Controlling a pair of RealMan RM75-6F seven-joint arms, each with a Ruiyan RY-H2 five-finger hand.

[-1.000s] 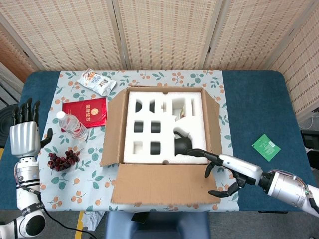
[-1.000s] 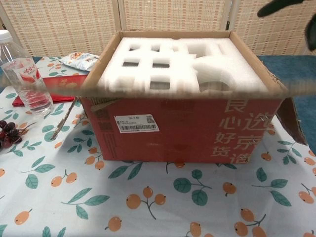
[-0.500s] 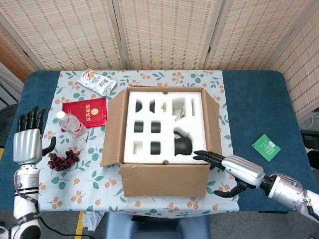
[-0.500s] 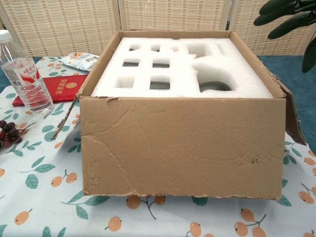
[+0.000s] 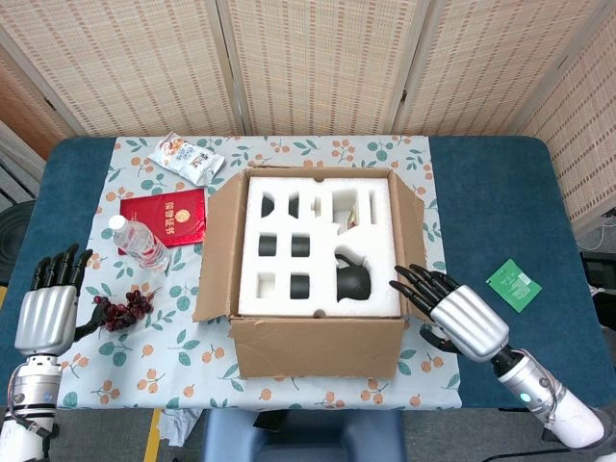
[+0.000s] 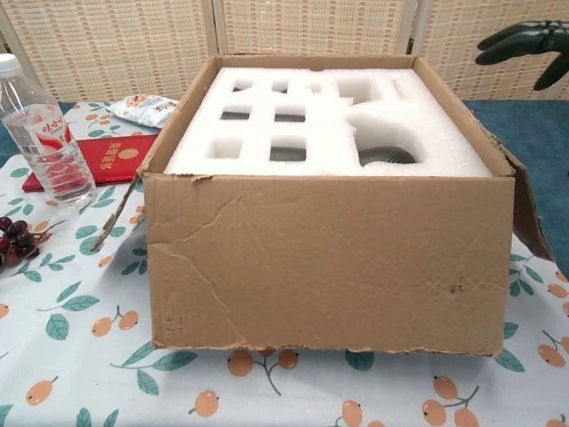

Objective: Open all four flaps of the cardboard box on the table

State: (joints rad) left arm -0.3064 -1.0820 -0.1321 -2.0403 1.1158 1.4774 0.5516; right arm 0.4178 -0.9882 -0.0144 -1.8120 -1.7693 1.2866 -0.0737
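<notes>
The cardboard box [image 5: 318, 346] [image 6: 329, 258] stands mid-table with white foam packing [image 5: 318, 241] [image 6: 329, 124] exposed in its open top. Its near flap hangs down over the front wall, and the left flap [image 5: 214, 255] and right flap [image 5: 412, 241] lean outward. The far flap is not visible. My right hand [image 5: 452, 313] hovers open beside the box's near right corner, fingers spread, touching nothing; its dark fingertips [image 6: 524, 40] show at the chest view's top right. My left hand [image 5: 48, 308] is open at the table's near left edge, apart from the box.
Left of the box lie a water bottle [image 5: 140, 241] [image 6: 40, 133], a red booklet [image 5: 166, 217], a snack packet [image 5: 186, 156] and a bunch of dark grapes [image 5: 123, 308]. A green card [image 5: 513, 284] lies on the blue tablecloth at right.
The near flap swung from lying flat outward to hanging down against the front wall. My right hand let go and drew back to the right. My left hand moved nearer and lower.
</notes>
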